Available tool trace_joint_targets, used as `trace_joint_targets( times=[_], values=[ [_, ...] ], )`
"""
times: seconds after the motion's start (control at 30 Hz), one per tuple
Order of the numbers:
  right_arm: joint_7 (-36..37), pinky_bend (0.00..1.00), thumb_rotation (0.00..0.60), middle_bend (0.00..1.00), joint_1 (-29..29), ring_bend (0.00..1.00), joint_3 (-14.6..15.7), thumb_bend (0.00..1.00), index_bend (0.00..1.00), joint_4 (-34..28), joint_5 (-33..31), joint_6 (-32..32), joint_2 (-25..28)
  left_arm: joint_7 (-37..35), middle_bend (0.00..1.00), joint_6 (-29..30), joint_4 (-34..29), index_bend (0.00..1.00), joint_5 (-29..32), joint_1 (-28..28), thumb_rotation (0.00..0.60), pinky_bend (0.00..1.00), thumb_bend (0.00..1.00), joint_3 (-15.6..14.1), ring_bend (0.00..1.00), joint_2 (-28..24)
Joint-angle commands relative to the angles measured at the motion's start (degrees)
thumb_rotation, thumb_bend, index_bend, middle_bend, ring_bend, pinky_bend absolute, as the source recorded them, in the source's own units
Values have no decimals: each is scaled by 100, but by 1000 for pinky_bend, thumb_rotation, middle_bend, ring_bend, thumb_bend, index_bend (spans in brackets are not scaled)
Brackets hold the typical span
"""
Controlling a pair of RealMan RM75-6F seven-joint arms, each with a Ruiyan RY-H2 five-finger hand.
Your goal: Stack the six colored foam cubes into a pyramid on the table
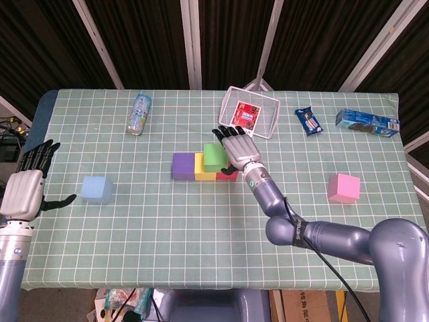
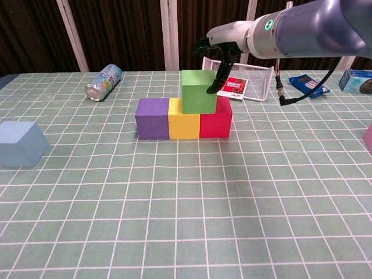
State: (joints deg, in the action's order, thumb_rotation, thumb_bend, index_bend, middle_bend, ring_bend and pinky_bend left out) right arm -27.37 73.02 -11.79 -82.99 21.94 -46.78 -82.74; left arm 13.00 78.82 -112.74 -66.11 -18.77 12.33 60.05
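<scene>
— Where do the cubes stand?

— Purple cube (image 2: 152, 118), yellow cube (image 2: 183, 125) and red cube (image 2: 216, 124) sit touching in a row mid-table; the green cube (image 2: 199, 91) rests on top, over the seam between yellow and red; the blue cube (image 2: 21, 143) lies well apart to the left; the pink cube (image 1: 344, 188) well apart to the right.

— And the hands?

— The right hand (image 1: 234, 146) hovers just over the green cube, fingers (image 2: 220, 71) spread apart, gripping nothing; one fingertip is at the cube's upper right edge, touching or not I cannot tell; the left hand (image 1: 25, 191) hangs off the table's left edge, fingers apart, empty.

— Anything else?

— A can (image 1: 139, 114) lying far left; a wire basket (image 1: 264, 113) behind the row; two snack packs (image 1: 309, 121) far right.
</scene>
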Motion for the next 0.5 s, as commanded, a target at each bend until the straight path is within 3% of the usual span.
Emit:
trace_joint_targets(
  times=[0.03,0.27,0.5],
  values=[
    [30,0,600,0,-269,18,39,267,0,-511,251,-404,353,-11,0,10,-10,0,-19,9,600,5,7,-4,0,-11],
    [423,0,600,0,-1236,2,316,267,0,-1589,1169,-1505,1120,0,0,0,-7,0,-54,14,600,5,7,-36,0,4],
    [1104,0,600,0,-2361,0,660,266,0,-2235,1869,-2262,1689,78,0,8,43,0,-90,3,600,5,7,-76,0,98]
  ],
)
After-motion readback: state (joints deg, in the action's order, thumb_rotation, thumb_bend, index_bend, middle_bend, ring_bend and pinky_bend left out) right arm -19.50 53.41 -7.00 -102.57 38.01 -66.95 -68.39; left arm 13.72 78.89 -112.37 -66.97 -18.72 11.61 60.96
